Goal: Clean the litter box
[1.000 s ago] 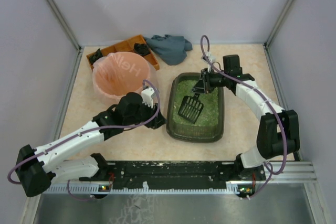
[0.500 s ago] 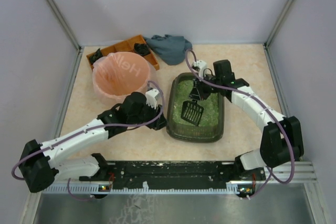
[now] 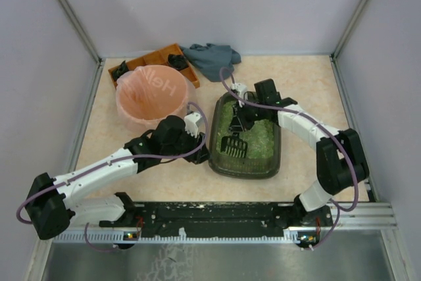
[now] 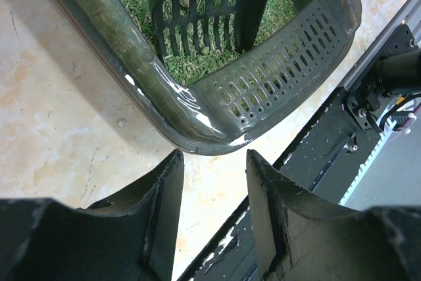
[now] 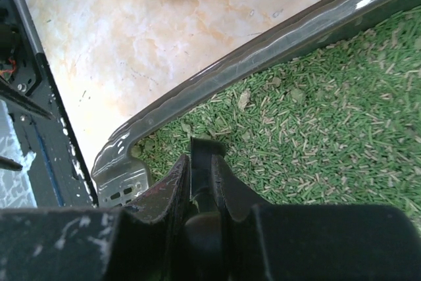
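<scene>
Black scoop [image 4: 209,11] rests in the litter box [image 4: 197,111], its handle mostly hidden by the right tool [image 5: 200,162] clamping it. Left tool [image 4: 215,166] stands apart, seemingly empty, beside the rim.

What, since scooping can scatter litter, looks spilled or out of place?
Nothing much: the granules lie inside the litter box, and only one small crumb sits on the table by its corner. The grey cloth is crumpled at the back.
</scene>
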Tool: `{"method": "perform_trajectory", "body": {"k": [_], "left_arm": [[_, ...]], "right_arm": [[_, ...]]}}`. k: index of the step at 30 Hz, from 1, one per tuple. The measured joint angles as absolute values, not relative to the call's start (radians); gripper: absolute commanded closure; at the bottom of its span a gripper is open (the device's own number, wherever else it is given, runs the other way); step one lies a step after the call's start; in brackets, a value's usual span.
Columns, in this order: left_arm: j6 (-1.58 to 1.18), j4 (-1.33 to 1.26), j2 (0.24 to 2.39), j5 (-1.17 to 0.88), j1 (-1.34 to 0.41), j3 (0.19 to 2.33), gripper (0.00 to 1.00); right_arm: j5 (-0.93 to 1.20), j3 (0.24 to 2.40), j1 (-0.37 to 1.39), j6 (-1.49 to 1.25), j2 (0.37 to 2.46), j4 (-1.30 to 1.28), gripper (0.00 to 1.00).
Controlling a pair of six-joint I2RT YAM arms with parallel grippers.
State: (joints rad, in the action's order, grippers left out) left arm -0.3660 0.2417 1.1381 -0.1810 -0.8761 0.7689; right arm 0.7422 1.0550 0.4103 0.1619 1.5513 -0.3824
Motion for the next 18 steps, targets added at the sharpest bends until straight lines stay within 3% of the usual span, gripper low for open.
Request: {"method": "perform_trajectory", "body": {"k": [18], "left_arm": [[-0.366,0.242,1.137,-0.185,-0.88,0.769,0.51]], "right_arm": [[0.865,0.973,0.355,-0.162,1.665,-0.224,1.0]]}}
